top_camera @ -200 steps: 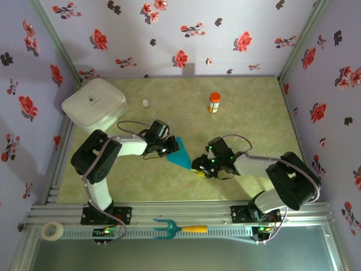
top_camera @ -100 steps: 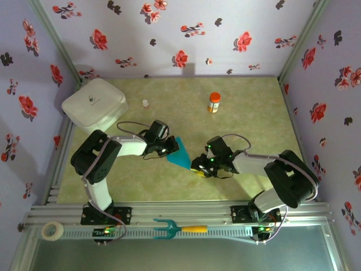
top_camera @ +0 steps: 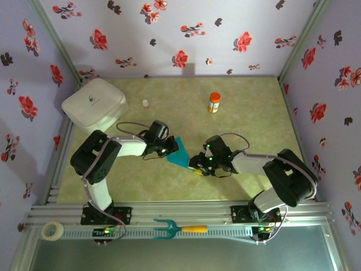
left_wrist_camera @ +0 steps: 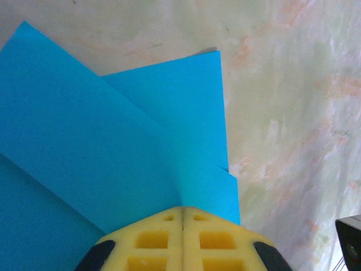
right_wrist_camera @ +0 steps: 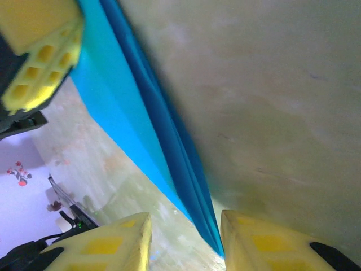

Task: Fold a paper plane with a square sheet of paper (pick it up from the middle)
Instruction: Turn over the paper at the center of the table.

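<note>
The teal-blue sheet of paper [top_camera: 181,157] lies folded into a pointed, layered shape on the green table, between the two arms. My left gripper [top_camera: 171,148] is at the paper's left side. In the left wrist view its yellow pads [left_wrist_camera: 163,237] are pressed together on a crease of the paper [left_wrist_camera: 113,141], so it is shut on the sheet. My right gripper [top_camera: 197,165] is at the paper's lower right tip. In the right wrist view it is open [right_wrist_camera: 186,240], and the paper's narrow folded edge [right_wrist_camera: 186,175] runs between its fingers without touching them.
A white rounded box [top_camera: 93,104] sits at the back left. A small vial [top_camera: 145,104] and an orange-capped bottle [top_camera: 214,102] stand further back. On the front rail lie a teal pronged tool with a yellow handle [top_camera: 179,228] and a tape roll [top_camera: 52,230].
My right gripper has crept a little to the left, closer onto the paper's tip. The left gripper and the paper have stayed in place.
</note>
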`<state>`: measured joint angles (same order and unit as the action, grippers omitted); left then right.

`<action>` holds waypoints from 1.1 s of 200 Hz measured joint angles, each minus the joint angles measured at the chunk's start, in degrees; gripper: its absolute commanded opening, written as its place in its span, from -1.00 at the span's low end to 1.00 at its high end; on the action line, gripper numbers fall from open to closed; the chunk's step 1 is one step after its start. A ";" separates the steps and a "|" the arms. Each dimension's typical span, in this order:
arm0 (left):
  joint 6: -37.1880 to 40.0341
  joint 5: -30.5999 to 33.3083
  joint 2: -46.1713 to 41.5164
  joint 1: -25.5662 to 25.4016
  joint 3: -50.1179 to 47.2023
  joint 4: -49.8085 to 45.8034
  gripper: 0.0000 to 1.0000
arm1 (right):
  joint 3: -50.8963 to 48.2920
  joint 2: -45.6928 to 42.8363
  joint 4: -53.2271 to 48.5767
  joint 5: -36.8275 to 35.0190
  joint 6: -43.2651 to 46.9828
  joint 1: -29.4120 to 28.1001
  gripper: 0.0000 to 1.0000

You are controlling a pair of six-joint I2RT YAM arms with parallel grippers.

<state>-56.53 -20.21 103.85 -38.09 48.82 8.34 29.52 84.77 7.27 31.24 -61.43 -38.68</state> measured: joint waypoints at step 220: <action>-0.15 -0.39 -0.13 0.26 -0.24 0.22 -0.84 | -2.49 3.65 14.03 0.28 -1.73 1.29 -0.62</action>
<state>-56.69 -20.60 103.72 -37.82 48.58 8.56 27.03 88.42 21.30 31.53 -63.16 -37.39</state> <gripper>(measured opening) 0.069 0.221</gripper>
